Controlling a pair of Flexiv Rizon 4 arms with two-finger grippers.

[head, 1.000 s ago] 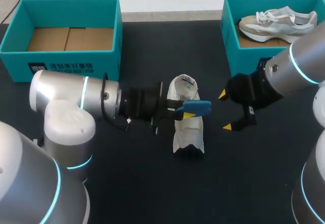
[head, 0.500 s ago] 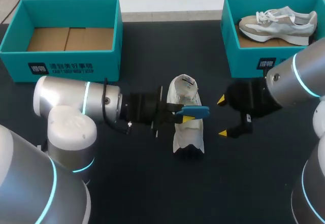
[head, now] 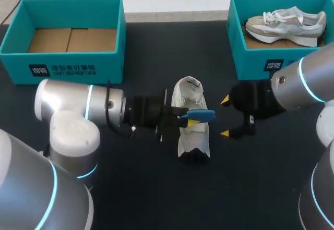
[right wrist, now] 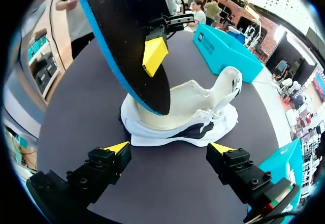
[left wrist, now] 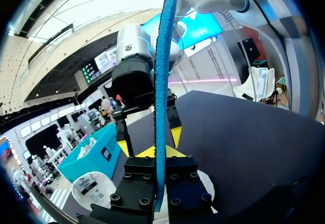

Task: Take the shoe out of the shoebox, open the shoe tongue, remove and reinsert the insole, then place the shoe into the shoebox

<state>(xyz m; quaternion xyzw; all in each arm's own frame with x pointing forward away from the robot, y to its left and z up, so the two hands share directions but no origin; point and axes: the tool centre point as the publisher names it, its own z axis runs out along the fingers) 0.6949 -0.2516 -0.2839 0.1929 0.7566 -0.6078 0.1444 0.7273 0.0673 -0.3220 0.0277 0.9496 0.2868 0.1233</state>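
A white shoe [head: 191, 131] stands on the dark table in the middle, heel toward the front edge; the right wrist view shows the shoe [right wrist: 193, 113] with its tongue pulled up. My left gripper [head: 191, 118] is shut on the blue insole [head: 199, 115] and holds it on edge just above the shoe. Seen from the left wrist, the insole [left wrist: 164, 82] runs straight out between my left gripper [left wrist: 161, 152] fingers. My right gripper [head: 225, 117] is open just right of the shoe. In its own view my right gripper [right wrist: 169, 148] faces the shoe's side, with the insole [right wrist: 127, 51] above.
An open teal shoebox [head: 15, 37] with a cardboard floor stands at the back left. A second teal shoebox [head: 236, 37] at the back right holds a grey and white sneaker [head: 284, 22].
My right gripper has moved a little left and down toward the shoe, still open. The left gripper with the insole has dropped slightly toward the shoe.
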